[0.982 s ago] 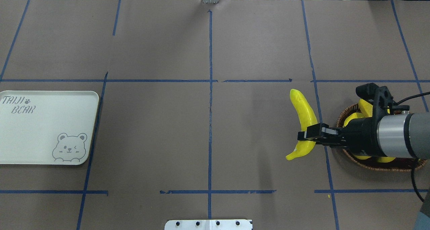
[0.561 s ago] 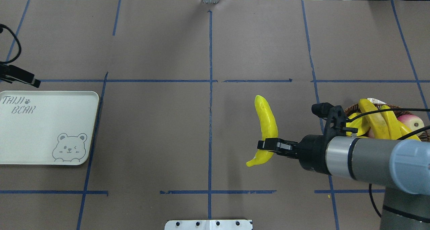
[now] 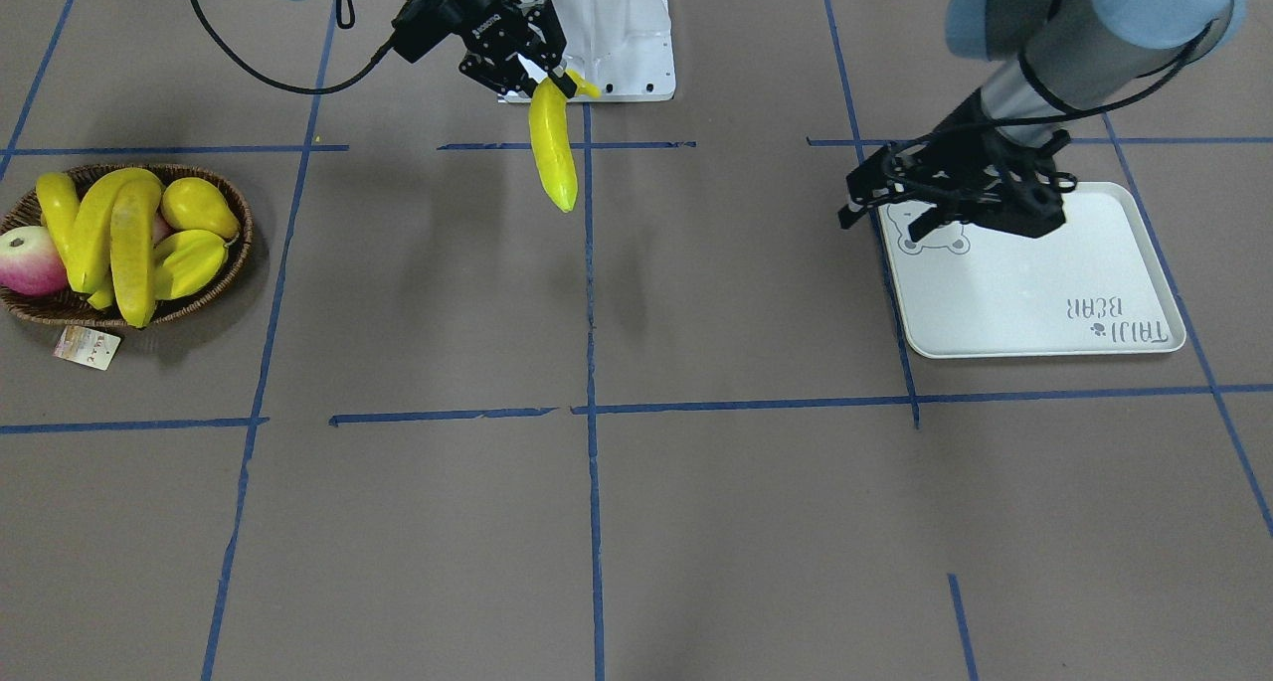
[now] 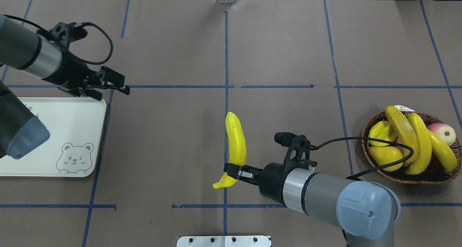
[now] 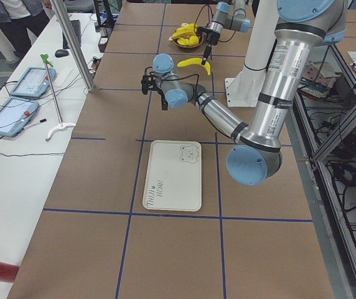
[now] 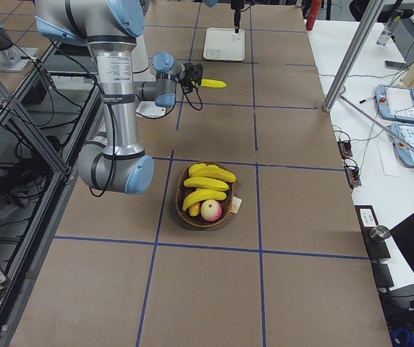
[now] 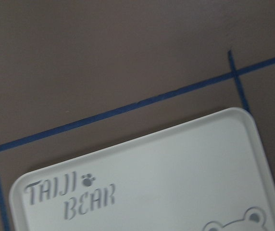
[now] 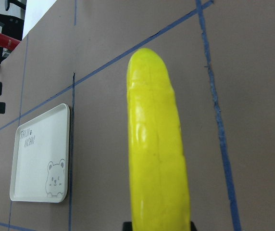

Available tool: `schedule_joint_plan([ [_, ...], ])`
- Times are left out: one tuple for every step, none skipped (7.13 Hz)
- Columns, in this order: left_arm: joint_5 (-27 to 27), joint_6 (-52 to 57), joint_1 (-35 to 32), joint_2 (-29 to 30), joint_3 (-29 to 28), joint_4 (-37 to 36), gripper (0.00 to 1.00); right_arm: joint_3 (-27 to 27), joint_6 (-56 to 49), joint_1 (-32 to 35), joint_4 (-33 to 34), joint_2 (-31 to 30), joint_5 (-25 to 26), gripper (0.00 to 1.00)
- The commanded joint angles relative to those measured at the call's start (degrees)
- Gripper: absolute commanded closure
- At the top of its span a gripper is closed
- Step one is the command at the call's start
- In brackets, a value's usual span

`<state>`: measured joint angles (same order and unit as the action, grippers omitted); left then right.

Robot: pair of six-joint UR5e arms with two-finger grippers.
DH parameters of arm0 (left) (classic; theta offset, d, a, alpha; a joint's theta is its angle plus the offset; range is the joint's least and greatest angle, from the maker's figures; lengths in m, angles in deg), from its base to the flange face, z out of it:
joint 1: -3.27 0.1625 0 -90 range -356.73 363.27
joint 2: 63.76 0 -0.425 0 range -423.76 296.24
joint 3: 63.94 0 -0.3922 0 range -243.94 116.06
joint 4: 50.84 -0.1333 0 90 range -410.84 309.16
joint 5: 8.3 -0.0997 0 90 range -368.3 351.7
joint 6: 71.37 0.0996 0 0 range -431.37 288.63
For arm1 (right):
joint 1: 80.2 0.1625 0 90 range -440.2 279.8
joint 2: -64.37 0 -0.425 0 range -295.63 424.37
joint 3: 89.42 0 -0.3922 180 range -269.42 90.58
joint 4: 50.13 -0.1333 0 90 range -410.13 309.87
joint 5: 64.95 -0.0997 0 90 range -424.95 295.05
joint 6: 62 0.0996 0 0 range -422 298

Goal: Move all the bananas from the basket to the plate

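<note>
Banana now at mid-table in right gripper; three bananas in basket.

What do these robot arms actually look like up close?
The left arm and right arm are grey and silver tubes with pale blue rounded joint caps. The left gripper and right gripper are black and two-fingered, with black cables looping past each wrist.

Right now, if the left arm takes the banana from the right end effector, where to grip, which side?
Probably the free half of the banana, beyond its middle. The right end effector clamps it near the stem end; the rest sticks out away from the robot. The open left end effector could come from the robot's left, fingers across the narrow width.
</note>
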<state>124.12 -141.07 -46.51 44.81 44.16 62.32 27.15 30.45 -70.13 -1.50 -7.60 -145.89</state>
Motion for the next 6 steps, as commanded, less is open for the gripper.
schedule_joint_plan([
  [-0.32,-10.6,3.8,7.69,-0.61,0.21,0.0,-3.71,-0.69,0.29,0.06,4.36,0.86,0.96],
  [-1.63,-13.24,6.68,9.63,-0.7,0.21,0.0,-5.63,-0.61,0.3,0.06,6.81,1.22,0.96],
  [-6.08,-16.66,9.84,11.56,-0.78,0.21,0.0,-6.17,-0.61,0.3,0.06,7.8,1.39,0.96],
  [-9.34,-18.61,12.48,12.54,-0.87,0.21,0.0,-6.27,-0.52,0.3,0.32,8.07,1.48,0.96],
  [-11.72,-20.37,14.43,13.33,-0.87,0.21,0.01,-6.36,-0.52,0.3,0.23,8.42,1.4,0.96],
  [-14.27,-20.74,16.18,13.77,-1.48,0.21,0.01,-6.36,-0.52,0.3,0.23,8.42,1.39,0.96],
])
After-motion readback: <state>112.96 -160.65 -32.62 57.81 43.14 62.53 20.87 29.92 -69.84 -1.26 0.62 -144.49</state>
